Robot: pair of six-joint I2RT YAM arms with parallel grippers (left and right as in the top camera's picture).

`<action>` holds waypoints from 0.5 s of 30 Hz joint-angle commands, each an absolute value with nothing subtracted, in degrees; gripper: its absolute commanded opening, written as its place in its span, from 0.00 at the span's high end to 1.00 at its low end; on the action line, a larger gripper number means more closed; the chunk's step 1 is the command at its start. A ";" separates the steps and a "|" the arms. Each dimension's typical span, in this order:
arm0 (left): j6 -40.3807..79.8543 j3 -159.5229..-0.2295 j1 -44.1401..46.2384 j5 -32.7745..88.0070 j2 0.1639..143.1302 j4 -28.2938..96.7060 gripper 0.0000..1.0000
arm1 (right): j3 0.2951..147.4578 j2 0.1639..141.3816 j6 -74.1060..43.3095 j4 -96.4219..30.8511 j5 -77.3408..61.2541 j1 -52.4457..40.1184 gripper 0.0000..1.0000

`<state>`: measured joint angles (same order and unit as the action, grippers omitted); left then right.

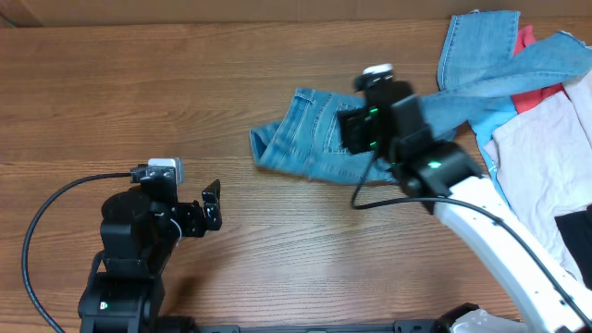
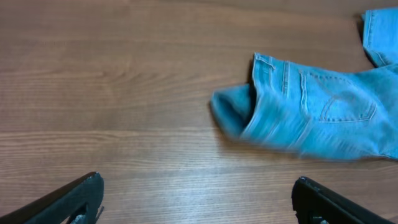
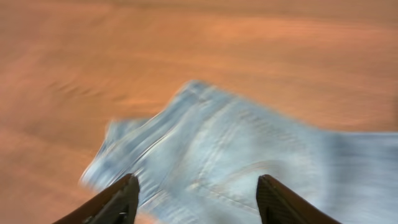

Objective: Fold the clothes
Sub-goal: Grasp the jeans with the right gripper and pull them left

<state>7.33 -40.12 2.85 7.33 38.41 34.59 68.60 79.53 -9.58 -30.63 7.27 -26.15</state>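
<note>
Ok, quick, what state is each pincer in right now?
Left pincer: open wide, holding nothing.
Right pincer: open, above the jeans; the view is blurred, but nothing looks gripped.

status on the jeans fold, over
Left gripper open, off the cloth. Right gripper open above jeans. Jeans bunched, leg trailing toward garment pile.

Overhead: I'm looking straight down from high above the jeans (image 1: 310, 139).
Left wrist: well above the table, facing forward, jeans (image 2: 311, 106) ahead and rightward, near.
Right wrist: high above the jeans (image 3: 236, 155), blurred.
Shared: all three catch the jeans.
</note>
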 commanded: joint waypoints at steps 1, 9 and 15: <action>6.90 -41.67 2.66 11.40 40.84 30.68 0.06 | 72.07 72.62 -8.99 -31.44 12.86 -20.25 0.35; 10.72 -48.99 7.03 19.55 66.11 21.87 0.00 | 72.07 70.19 -18.06 -48.66 12.38 -0.21 0.31; 10.39 -68.66 13.37 22.83 91.57 24.27 0.00 | 72.07 70.19 -18.09 -52.95 12.38 3.95 0.31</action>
<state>9.78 -57.58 10.74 18.17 80.55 23.57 71.31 70.41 -17.02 -52.18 12.25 3.07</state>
